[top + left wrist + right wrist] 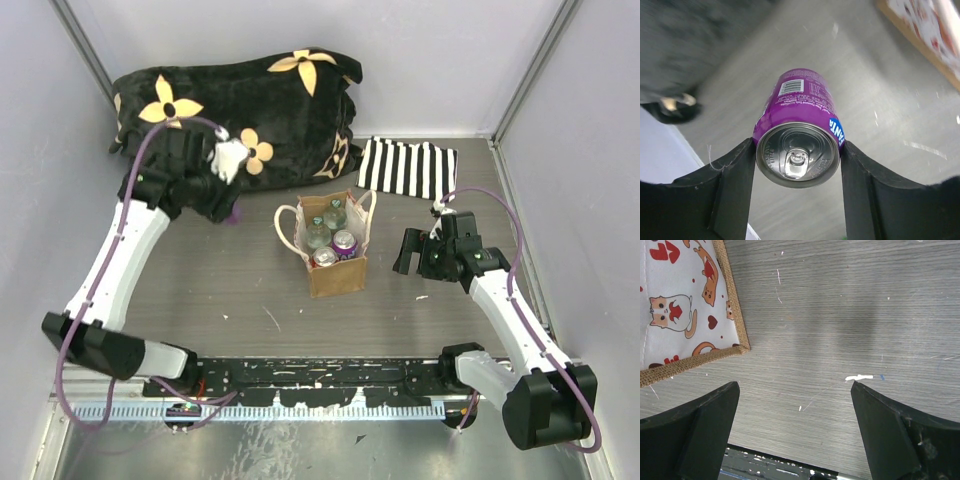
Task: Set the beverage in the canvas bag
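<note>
Grey table, canvas bag central.
Left gripper, ten o'clock, clamps purple can; right gripper, three o'clock, jaws apart.

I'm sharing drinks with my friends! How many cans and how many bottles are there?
Cans: 3 (bagged purple can and silvery can in the canvas bag; held purple can in the left claw)
Bottles: 2 (green bottles, both in the bag)
Total: 5 drinks
</note>
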You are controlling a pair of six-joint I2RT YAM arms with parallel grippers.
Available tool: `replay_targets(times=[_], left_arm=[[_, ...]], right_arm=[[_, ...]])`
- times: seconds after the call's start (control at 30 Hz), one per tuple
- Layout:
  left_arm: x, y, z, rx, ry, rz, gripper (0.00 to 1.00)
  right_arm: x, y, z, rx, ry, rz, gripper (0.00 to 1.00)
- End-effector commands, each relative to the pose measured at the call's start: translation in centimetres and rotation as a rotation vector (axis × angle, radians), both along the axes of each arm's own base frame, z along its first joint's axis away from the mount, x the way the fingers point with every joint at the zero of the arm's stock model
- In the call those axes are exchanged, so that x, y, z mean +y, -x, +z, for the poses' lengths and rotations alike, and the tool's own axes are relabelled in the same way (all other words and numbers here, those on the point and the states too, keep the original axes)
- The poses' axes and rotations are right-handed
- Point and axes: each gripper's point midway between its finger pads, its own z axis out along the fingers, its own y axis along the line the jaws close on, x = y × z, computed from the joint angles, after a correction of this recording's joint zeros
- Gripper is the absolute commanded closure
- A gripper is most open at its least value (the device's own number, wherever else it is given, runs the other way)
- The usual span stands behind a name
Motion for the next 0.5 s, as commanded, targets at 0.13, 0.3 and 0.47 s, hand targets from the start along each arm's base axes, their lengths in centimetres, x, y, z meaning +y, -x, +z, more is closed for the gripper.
replay_targets(times=[0.13, 0.3, 0.47], left_arm=[[-3.3, -10.3, 15.7, -0.391, 0.239, 0.065, 1.0], [-8.4, -10.9, 19.3, -0.417, 0.362, -0.03, 1.0], [-15.6, -7.3, 18.1, -0.341, 0.411, -0.227, 1.0]], right_arm=[[0.2, -0.7, 0.8, -0.042, -0.018, 0.002, 0.0], [0.3, -0.7, 0.9, -0.043, -0.02, 0.003, 0.0], [0.2, -0.9, 1.2, -0.049, -0.019, 0.0, 0.0]])
